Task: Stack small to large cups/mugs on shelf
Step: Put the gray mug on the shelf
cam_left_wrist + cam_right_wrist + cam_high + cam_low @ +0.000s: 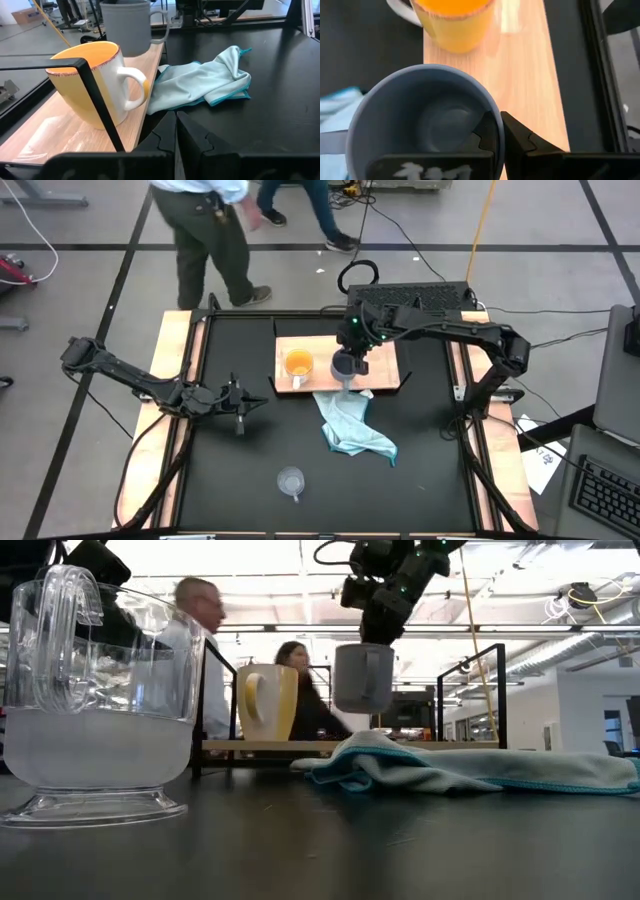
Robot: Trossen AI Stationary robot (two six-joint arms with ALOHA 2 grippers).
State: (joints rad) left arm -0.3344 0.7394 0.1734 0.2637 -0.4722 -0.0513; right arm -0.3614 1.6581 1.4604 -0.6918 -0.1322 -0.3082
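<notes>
The wooden shelf (385, 367) lies at the table's far middle. An orange mug (298, 363) with a white handle stands on its left part. Just right of it, a grey-blue mug (362, 678) hangs above the shelf (420, 746), with my right gripper (496, 120) shut on it. The clear glass cup (291, 482) stands on the table near the front edge, and looms large in the low view (100, 700). My left gripper (176, 131) is shut on nothing, left of the shelf over the table. My right gripper pinches the grey-blue mug's rim (492, 107), one finger inside the mug and one outside. The fingers come from above, slanting down, on the side away from the handle (332, 140). The mug hangs upright, its base (360, 708) clear of the shelf.
A light blue cloth (355, 428) lies crumpled on the table just in front of the shelf. Black brackets stand at the shelf's ends (497, 690) (97, 105). People (210, 230) move beyond the table's far edge. Bare tabletop lies to the right (430, 450).
</notes>
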